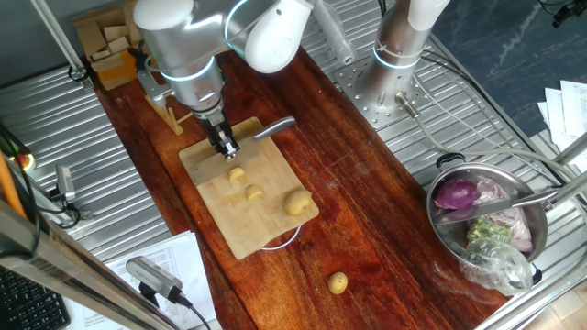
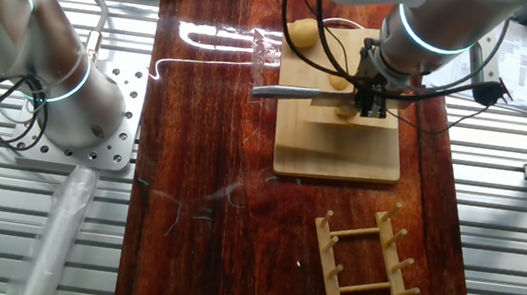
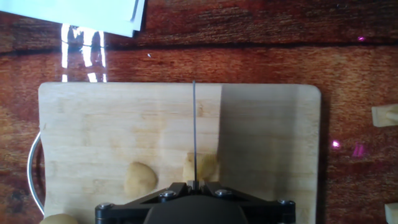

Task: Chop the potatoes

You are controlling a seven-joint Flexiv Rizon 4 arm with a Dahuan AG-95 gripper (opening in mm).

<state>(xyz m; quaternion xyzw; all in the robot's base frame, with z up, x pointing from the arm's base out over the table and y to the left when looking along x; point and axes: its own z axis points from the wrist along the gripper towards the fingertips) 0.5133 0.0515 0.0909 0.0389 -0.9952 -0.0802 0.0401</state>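
A bamboo cutting board lies on the dark wooden table. Three pale yellow-tan potatoes sit on it: a small one right under my gripper, another small one, and a larger one. Another small potato lies off the board on the table. My gripper is shut on a knife, whose blade points sideways over the board. In the hand view the blade is edge-on, standing over one potato piece, with another to its left.
A metal bowl at the right holds a purple onion, greens and a plastic bag. A wooden rack lies beside the board. A wooden box stands at the back left. A second arm's base and papers are nearby.
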